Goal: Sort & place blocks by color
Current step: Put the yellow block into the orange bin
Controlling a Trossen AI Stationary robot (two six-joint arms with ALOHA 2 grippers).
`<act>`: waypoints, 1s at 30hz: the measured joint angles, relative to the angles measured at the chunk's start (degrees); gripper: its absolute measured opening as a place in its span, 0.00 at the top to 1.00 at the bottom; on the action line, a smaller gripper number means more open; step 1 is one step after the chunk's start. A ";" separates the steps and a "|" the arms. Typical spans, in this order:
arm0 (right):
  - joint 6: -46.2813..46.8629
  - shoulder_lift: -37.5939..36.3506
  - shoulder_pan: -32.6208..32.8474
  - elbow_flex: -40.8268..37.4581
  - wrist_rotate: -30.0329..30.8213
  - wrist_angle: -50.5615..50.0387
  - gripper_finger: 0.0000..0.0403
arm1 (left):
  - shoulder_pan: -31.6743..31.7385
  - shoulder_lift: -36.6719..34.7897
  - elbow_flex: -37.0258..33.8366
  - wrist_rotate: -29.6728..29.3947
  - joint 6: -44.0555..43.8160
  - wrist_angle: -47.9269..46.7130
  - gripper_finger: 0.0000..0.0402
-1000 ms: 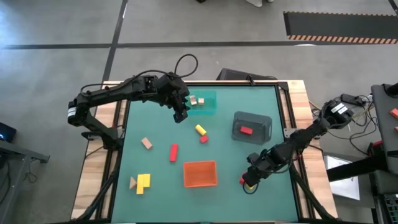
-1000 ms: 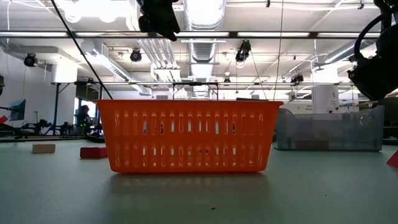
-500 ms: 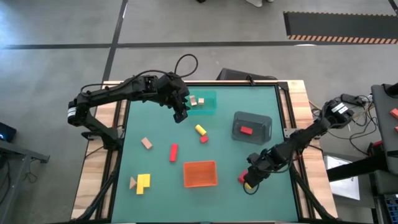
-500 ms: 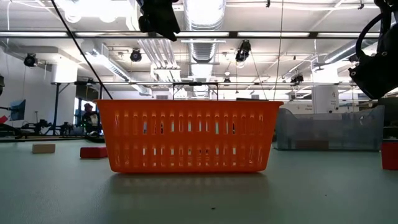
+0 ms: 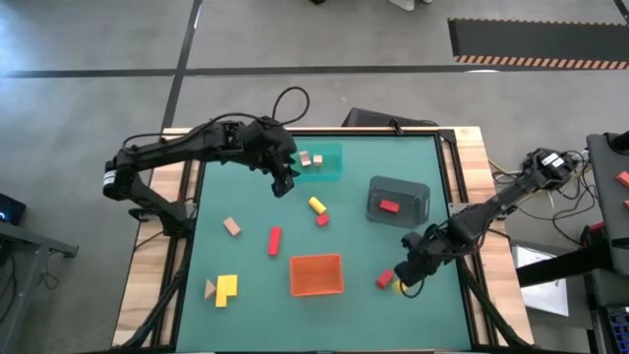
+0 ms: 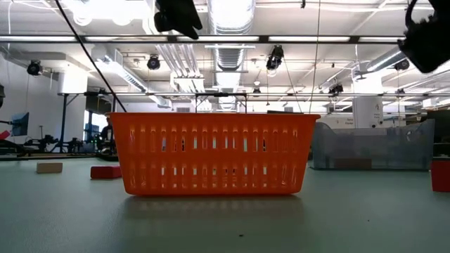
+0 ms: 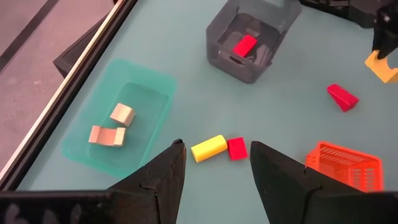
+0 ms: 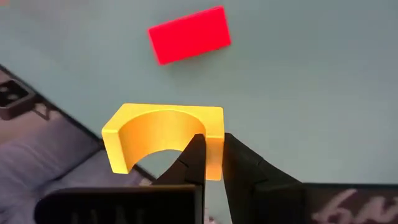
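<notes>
**A:** How far along is the sorting?

**B:** Partly done. In the high view, the teal square plastic tray (image 5: 321,163) at upper centre holds two plain tan wooden blocks (image 7: 107,128), and the grey square plastic tray (image 5: 398,200) right of centre holds one red wooden bar (image 5: 389,206). The orange slotted plastic basket (image 5: 315,275) at lower centre looks empty.

**A:** What's left?

**B:** Several pieces lie loose on the green table mat (image 5: 256,206): a yellow L-shaped block (image 5: 226,288) and tan wedge (image 5: 209,289) at lower left, a tan rectangular block, a red bar (image 5: 274,240), a yellow cylinder (image 5: 316,205) touching a red cube (image 5: 321,219), and a red wedge (image 5: 384,280) at lower right.

**A:** The grippers?

**B:** The right gripper (image 8: 211,163), lower right, is pinched onto a yellow wooden arch block (image 8: 163,135), just beside that wedge. The left gripper (image 7: 214,171) hovers near the teal tray, fingers apart, holding nothing.

**A:** Any writing?

**B:** None legible.
</notes>
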 joint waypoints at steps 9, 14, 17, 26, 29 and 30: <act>1.23 2.76 -2.75 10.64 4.91 -4.89 0.96 | -1.65 -2.42 -0.06 0.04 -1.40 0.04 0.59; 2.04 9.19 -4.61 20.02 6.44 -10.11 0.96 | -2.54 -5.09 -0.04 0.02 -1.36 0.00 0.59; 4.02 14.26 -5.74 25.89 6.62 -12.12 0.96 | -3.80 -7.25 -0.07 0.17 0.07 0.00 0.59; 9.29 30.44 -9.31 43.67 7.64 -12.86 0.96 | -4.85 -14.76 -0.04 0.91 0.59 0.49 0.59; 9.20 35.72 -10.76 48.67 7.69 -12.84 0.96 | -4.89 -17.30 -0.04 1.14 0.56 0.51 0.59; 9.20 37.47 -11.25 50.40 7.69 -12.90 0.96 | -4.89 -18.06 -0.04 1.11 0.57 0.55 0.59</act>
